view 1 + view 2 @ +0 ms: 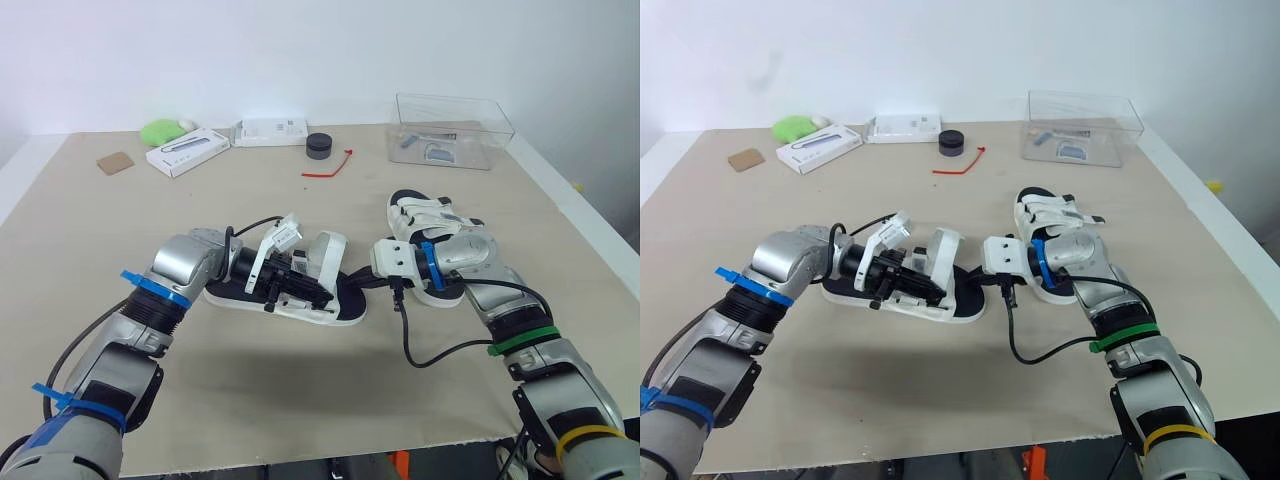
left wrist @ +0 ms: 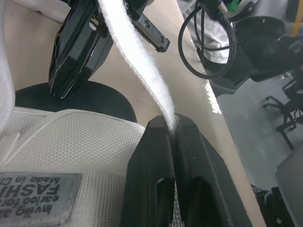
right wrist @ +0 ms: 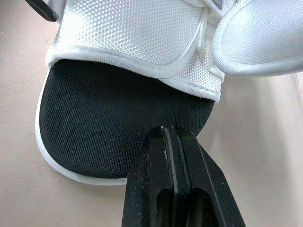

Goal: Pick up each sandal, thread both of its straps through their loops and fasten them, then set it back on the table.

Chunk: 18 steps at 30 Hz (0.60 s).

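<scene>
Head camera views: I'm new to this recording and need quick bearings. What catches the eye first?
Mid-table, the left gripper is shut on a white strap of the black-soled sandal lying between the arms. The right gripper, fingers shut, meets that sandal's end from the other side. A second sandal lies farther back on the robot's right.

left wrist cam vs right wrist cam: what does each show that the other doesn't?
Left wrist view's own: the left gripper shut on a white strap, a sewn label on the upper, a looped black cable, and floor beyond the table.
Right wrist view's own: the sandal seen from its open end, its black footbed with a white rim, and a folded strap.
Shared: the sandal's white mesh upper, and the right gripper shut at the sole's edge.
</scene>
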Motion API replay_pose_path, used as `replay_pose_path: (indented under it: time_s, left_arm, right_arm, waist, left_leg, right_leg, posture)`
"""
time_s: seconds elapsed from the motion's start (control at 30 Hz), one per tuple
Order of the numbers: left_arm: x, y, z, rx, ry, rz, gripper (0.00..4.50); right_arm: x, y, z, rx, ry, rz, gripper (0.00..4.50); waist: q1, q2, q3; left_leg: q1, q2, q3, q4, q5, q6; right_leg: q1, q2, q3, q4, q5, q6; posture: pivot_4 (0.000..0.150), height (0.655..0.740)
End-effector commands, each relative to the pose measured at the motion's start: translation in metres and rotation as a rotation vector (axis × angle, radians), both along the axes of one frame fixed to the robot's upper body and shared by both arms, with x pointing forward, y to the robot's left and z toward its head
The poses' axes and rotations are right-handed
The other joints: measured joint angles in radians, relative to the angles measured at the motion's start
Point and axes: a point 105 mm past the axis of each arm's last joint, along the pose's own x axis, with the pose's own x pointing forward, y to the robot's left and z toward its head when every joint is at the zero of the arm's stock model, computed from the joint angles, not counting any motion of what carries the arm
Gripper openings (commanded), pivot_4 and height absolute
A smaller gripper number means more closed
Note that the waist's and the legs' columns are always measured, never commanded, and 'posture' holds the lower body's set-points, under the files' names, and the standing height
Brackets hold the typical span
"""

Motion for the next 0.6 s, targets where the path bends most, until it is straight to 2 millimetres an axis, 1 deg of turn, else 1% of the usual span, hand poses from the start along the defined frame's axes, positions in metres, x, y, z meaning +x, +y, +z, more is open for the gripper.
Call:
replay_pose_path:
  time_s: [0.03,0.17,0.3,0.37,0.4,0.43,0.53,0.6]
  left_arm:
    - [-0.003,-0.011,-0.001,0.023,-0.025,-0.039,0.09]
    - [-0.005,-0.015,0.002,0.015,-0.022,-0.056,0.09]
    - [-0.005,-0.012,0.001,0.020,0.004,-0.063,0.09]
    - [-0.009,-0.008,0.004,0.013,0.013,-0.091,0.09]
    - [-0.011,-0.006,0.007,0.008,0.023,-0.103,0.53]
    - [-0.012,-0.005,0.009,0.006,0.029,-0.110,0.76]
    - [-0.018,-0.002,0.015,-0.015,-0.027,-0.164,2.17]
    - [-0.016,-0.002,0.023,-0.039,-0.048,-0.165,2.17]
  right_arm:
    - [0.002,-0.007,-0.003,-0.024,0.008,-0.025,0.00]
    - [0.002,-0.007,-0.004,-0.025,0.010,-0.026,0.00]
    - [0.003,-0.007,-0.004,-0.023,0.009,-0.029,0.00]
    - [0.002,-0.008,-0.004,-0.023,0.008,-0.031,0.00]
    - [0.002,-0.008,-0.004,-0.023,0.008,-0.032,0.00]
    - [0.002,-0.008,-0.004,-0.023,0.008,-0.033,0.00]
    - [0.003,-0.008,-0.004,-0.023,0.007,-0.033,0.00]
    - [0.003,-0.008,-0.004,-0.023,0.006,-0.032,0.00]
  waist:
    - [0.000,0.000,0.000]
    - [0.000,0.000,0.000]
    - [0.000,0.000,0.000]
    - [0.000,0.000,0.000]
    - [0.000,0.000,0.000]
    - [0.000,0.000,0.000]
    - [0.000,0.000,0.000]
    - [-0.001,0.000,0.000]
  left_leg:
    - [0.000,0.000,0.000,0.000,0.000,0.000]
    - [0.000,-0.001,-0.001,0.001,0.000,0.000]
    - [0.000,-0.002,-0.001,0.001,0.000,0.000]
    - [0.000,-0.002,-0.001,0.001,0.000,0.000]
    - [0.000,-0.002,-0.001,0.001,0.000,0.000]
    - [0.000,-0.002,-0.001,0.001,0.000,0.000]
    - [0.000,-0.001,-0.001,0.001,0.000,0.001]
    - [0.000,-0.001,-0.001,0.001,0.000,0.001]
  right_leg:
    - [0.000,0.000,0.000,0.000,0.000,0.000]
    - [0.001,0.000,0.002,0.000,0.000,0.002]
    - [0.001,0.000,0.003,0.000,0.000,0.002]
    - [0.001,0.000,0.003,0.000,0.000,0.002]
    - [0.001,0.000,0.003,0.000,0.000,0.003]
    - [0.001,0.000,0.003,0.000,0.000,0.003]
    - [0.001,0.000,0.002,0.000,0.000,0.002]
    - [0.001,0.000,0.003,0.000,0.000,0.002]
  posture:
    - [0.150,0.7400]
    - [0.150,0.7400]
    - [0.150,0.7400]
    - [0.150,0.7400]
    - [0.150,0.7400]
    - [0.150,0.7400]
    - [0.150,0.7400]
    - [0.150,0.7400]
